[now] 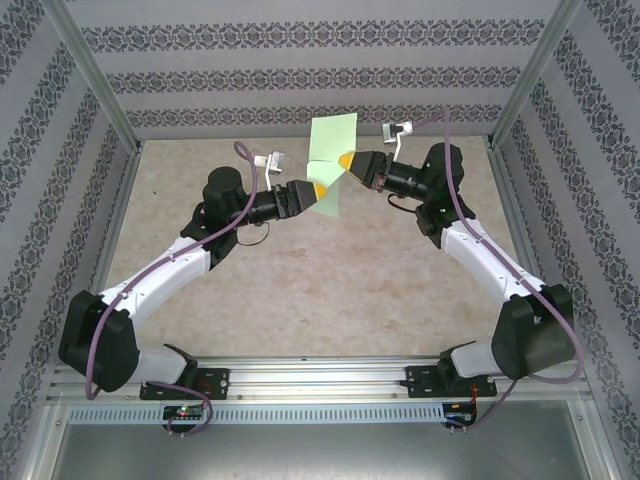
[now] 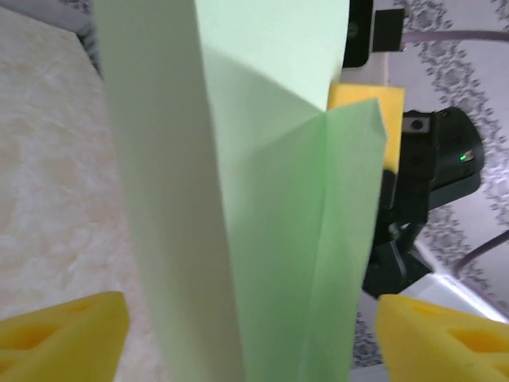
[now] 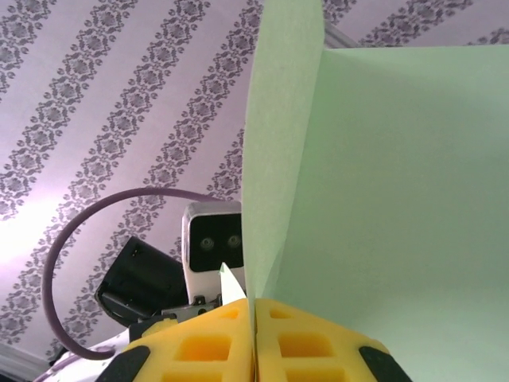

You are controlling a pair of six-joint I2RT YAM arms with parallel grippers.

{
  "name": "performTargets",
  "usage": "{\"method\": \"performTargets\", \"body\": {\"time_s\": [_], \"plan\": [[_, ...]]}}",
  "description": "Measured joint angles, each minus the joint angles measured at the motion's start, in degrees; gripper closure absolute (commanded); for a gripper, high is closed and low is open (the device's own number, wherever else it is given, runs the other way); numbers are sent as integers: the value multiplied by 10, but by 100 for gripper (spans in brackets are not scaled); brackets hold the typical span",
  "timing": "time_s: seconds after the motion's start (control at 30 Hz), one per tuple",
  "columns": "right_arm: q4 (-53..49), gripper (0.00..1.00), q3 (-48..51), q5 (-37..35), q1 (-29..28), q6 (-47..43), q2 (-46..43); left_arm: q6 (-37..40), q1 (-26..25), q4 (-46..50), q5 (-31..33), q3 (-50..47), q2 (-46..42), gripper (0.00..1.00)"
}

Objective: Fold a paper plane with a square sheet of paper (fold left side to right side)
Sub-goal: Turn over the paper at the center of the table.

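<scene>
Above the far middle of the table (image 1: 300,290), with the sheet of paper (image 1: 332,140) held aloft, pinched in the closed right gripper (image 1: 347,160) and passing loose between the wide-spread fingers of the left gripper (image 1: 318,190), close left only once edges align, then crease squarely.

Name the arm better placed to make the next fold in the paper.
Left, probably. The left fingers stand open either side of the paper, free to move; the right fingers are shut on it, anchoring it.
</scene>
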State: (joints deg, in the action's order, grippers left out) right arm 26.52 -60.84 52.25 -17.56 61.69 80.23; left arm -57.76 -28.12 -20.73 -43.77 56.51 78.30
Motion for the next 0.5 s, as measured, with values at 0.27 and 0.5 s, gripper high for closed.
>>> {"method": "performTargets", "body": {"time_s": [0.27,0.5], "plan": [[17,89,0,3,-3,26,0,-39,0,-49,-24,0,0,65],[18,84,0,3,-3,32,-4,-43,0,-52,-25,0,0,84]]}}
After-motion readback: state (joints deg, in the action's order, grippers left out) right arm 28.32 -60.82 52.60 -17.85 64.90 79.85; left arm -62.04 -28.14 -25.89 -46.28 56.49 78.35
